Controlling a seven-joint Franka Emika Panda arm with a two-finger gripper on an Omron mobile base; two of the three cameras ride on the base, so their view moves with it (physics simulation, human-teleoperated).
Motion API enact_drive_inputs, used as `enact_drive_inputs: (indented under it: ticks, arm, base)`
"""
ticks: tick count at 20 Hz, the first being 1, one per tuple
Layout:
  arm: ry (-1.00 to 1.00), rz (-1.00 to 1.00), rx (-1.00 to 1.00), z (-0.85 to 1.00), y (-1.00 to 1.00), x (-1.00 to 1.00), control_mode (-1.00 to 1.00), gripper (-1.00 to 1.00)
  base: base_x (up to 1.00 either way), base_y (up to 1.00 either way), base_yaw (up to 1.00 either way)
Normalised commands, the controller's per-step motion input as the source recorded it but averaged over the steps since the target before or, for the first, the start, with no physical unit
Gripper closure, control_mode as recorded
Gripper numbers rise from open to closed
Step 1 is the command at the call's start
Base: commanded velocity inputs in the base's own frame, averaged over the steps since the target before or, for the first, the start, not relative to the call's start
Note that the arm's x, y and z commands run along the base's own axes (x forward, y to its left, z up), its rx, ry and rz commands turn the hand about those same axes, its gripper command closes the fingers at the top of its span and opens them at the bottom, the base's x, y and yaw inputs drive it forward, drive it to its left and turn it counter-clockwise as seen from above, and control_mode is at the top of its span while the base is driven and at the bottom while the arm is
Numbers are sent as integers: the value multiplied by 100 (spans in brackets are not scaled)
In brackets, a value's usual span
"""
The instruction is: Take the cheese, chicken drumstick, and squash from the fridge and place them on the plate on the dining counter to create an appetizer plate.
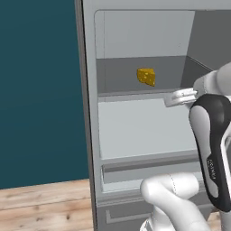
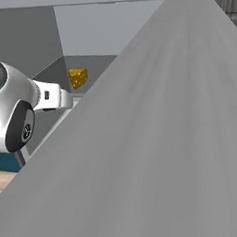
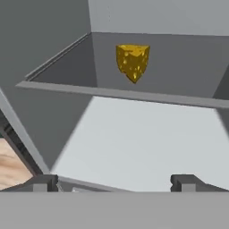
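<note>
Small bright yellow cheese wedge (image 3: 133, 61) sitting near the middle-front of the upper shelf (image 3: 120, 93) of the tall grey fridge (image 1: 144, 135). Straight ahead of the claw (image 3: 115, 182) and a bit higher. Claw wide open, holding nothing, well apart from cheese. Point of wedge facing down.

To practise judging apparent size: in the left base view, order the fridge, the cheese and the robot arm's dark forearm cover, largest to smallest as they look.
1. Fridge
2. Dark forearm cover, enlarged by nearness to the camera
3. Cheese
</note>
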Motion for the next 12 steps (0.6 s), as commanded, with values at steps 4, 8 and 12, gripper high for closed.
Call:
enact_drive_inputs:
  ticks: [4, 8, 12]
  arm:
    - [3, 0, 7, 29, 0, 46, -100, -100]
    - [5, 0, 1, 8, 0, 49, -100, -100]
    - [0, 0, -1, 0, 0, 42, -100, -100]
  base:
    - [0, 0, 0]
    - [0, 0, 0]
    - [0, 0, 0]
